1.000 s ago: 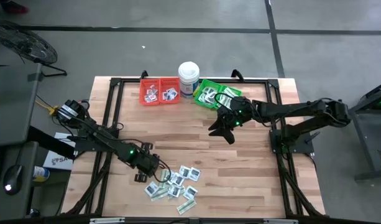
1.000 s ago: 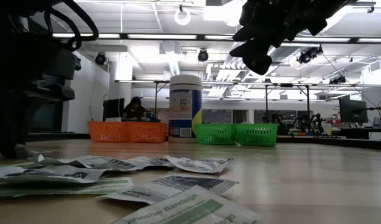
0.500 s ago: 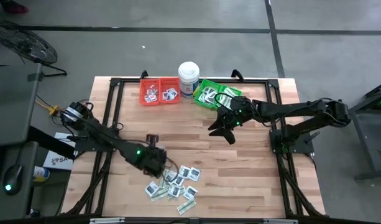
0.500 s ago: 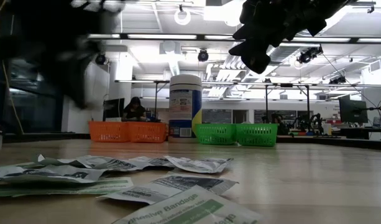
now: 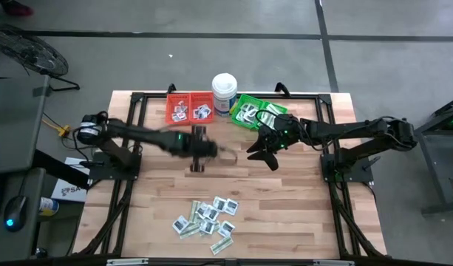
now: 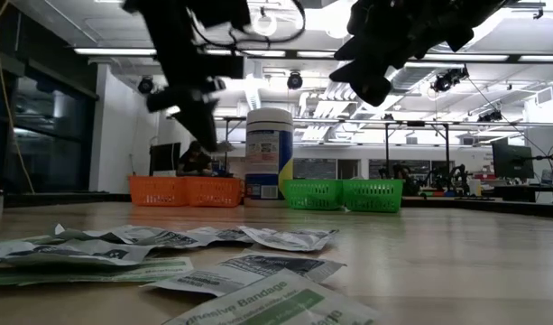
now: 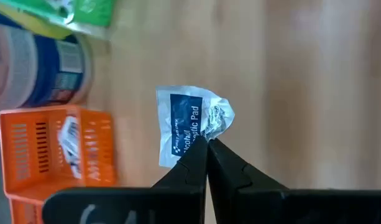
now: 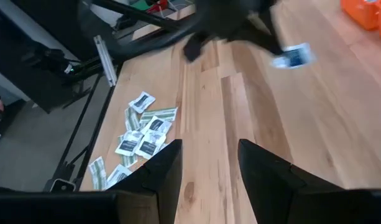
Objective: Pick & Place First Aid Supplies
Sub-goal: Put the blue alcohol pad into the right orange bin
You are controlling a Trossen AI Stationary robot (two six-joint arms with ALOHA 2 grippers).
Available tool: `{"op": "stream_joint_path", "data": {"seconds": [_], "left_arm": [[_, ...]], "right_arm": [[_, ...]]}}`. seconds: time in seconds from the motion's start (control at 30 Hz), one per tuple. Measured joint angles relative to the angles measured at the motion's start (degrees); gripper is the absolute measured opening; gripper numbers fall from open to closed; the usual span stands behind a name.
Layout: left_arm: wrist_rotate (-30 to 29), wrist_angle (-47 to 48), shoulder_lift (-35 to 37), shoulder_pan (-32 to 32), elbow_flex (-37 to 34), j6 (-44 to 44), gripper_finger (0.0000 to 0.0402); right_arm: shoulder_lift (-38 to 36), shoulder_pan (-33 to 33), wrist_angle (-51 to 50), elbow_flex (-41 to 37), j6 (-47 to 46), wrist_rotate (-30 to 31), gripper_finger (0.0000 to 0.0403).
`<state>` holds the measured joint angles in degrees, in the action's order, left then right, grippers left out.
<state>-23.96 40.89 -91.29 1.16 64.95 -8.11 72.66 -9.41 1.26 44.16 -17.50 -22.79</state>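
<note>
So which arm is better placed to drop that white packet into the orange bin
The left. Its gripper is already shut on the packet and sits just short of the orange bin. The right gripper hangs open and empty near the green bin.

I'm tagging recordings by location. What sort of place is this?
Likely a robotics lab or workshop: a wooden bench on a concrete floor, more workstations and monitors behind, and a person seated at a desk.

Left claw [image 5: 199,150] blurred; orange bin [image 7: 53,155] cut off.
</note>
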Motion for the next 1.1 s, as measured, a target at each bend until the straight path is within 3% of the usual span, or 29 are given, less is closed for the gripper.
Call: {"op": "stream_joint_path", "data": {"seconds": [0.27,0.57,0.7,0.97,1.1], "left_arm": [[16.9,-4.9,0.0,-20.7,0.0,-14.0,0.0000],[30.8,-9.2,0.1,-37.2,0.0,-17.0,0.0000],[32.2,-11.7,-0.6,-40.9,0.1,-19.3,0.0000],[35.4,-13.6,-3.0,-45.5,0.2,-23.4,0.0000],[36.7,-14.6,-6.4,-45.9,0.0,-24.1,0.0000]], "right_arm": [[0.0,-1.7,0.1,0.0,-2.1,1.3,0.0149],[0.0,-4.3,0.1,0.0,-6.8,5.4,0.0149],[0.0,-5.1,0.3,0.0,-6.5,7.8,0.0149],[0.0,-5.1,0.4,0.0,14.1,10.9,0.0149],[0.0,-5.1,1.3,0.0,18.4,13.4,0.0149]]}}
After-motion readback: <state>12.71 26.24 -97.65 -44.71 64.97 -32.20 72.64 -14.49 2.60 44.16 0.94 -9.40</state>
